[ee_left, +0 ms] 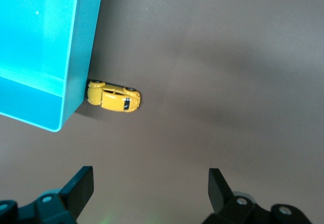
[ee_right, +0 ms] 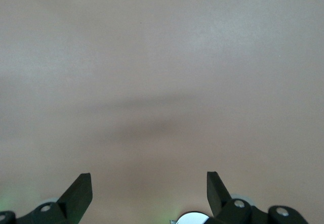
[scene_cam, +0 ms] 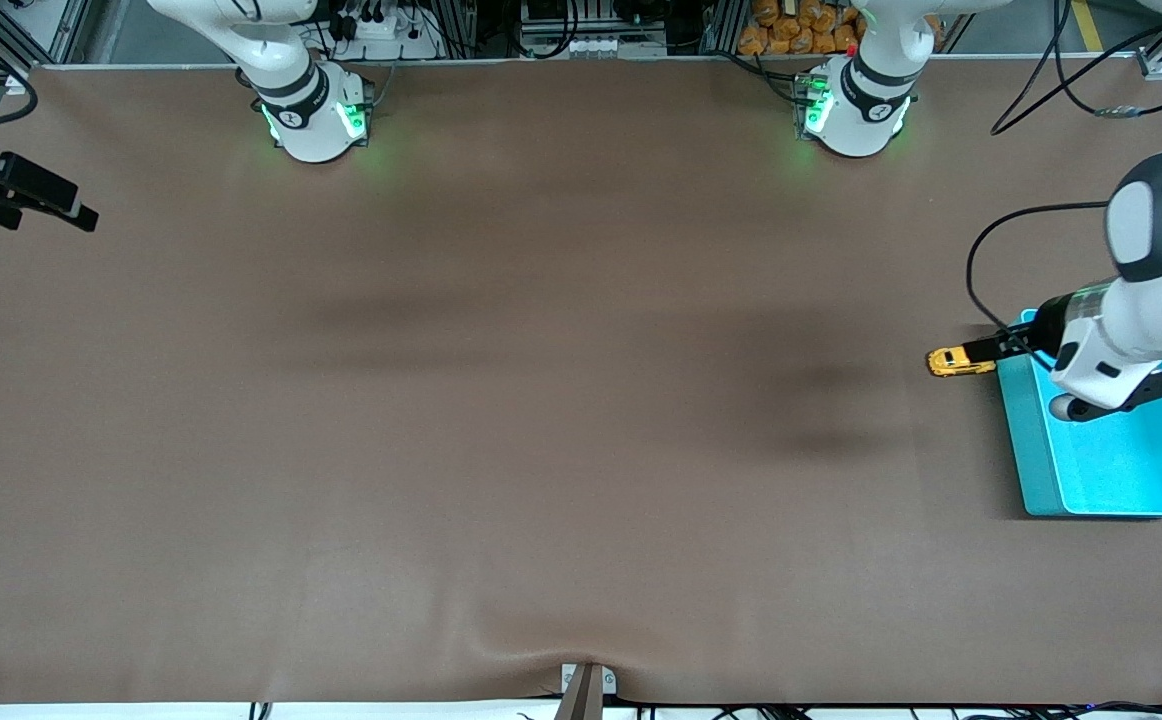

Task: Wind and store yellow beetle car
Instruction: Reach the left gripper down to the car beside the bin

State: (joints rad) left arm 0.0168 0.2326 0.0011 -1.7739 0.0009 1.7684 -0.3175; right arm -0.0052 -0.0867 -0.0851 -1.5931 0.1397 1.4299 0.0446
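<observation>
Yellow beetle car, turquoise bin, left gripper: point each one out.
yellow beetle car (ee_left: 114,97), left wrist view, on its body.
turquoise bin (scene_cam: 1121,470), front view, on its bare floor.
left gripper (ee_left: 151,188), left wrist view, midway between open fingertips.

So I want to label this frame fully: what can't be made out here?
- Yellow beetle car: front view, the left gripper covers one end; any winding part is too small to see.
- Turquoise bin: front view, the left arm covers part of it and the picture edge cuts it.
- Right gripper: front view, arm cut off by the edge.

A brown table carries the yellow beetle car (seemingly touching the bin's wall) and a turquoise bin.
</observation>
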